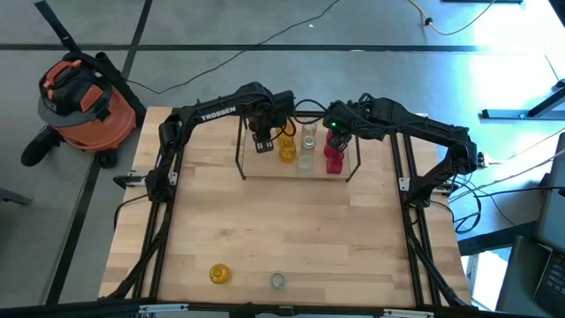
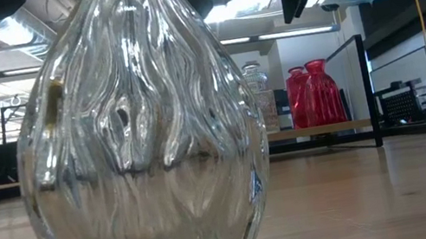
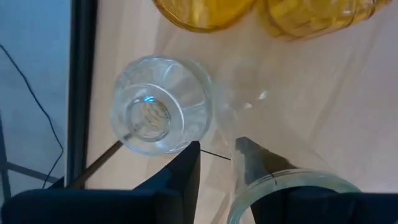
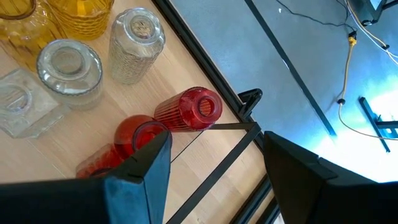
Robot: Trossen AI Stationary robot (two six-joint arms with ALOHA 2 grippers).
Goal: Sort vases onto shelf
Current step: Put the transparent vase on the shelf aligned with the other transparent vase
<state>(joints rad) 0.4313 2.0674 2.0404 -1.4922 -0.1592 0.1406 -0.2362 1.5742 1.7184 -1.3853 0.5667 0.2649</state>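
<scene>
The shelf [image 1: 265,170] stands at the table's far middle and bears yellow vases [image 1: 287,148], clear vases [image 1: 307,146] and red vases [image 1: 334,159]. My left gripper [image 3: 217,155] hangs open over the shelf's left part and points down, next to a round clear vase [image 3: 160,104] and a taller clear vase [image 3: 292,186]. My right gripper [image 4: 217,162] is open and holds nothing above the red vases [image 4: 186,109] at the shelf's right end. A yellow vase [image 1: 219,274] and a clear vase [image 1: 277,281] stand by the table's near edge. My left gripper has one finger [image 3: 252,158] inside the taller clear vase's rim [image 3: 273,183], coming from above. Whether it touches the glass I cannot tell. The vase's glass wall lies between the two fingers.
The shelf's black wire frame [image 4: 236,127] and posts [image 1: 240,150] ring the vases. The near clear vase [image 2: 136,133] fills much of the low view. The table's middle [image 1: 291,230] is bare wood. An orange vacuum cleaner [image 1: 84,97] sits on the floor beyond the far left corner.
</scene>
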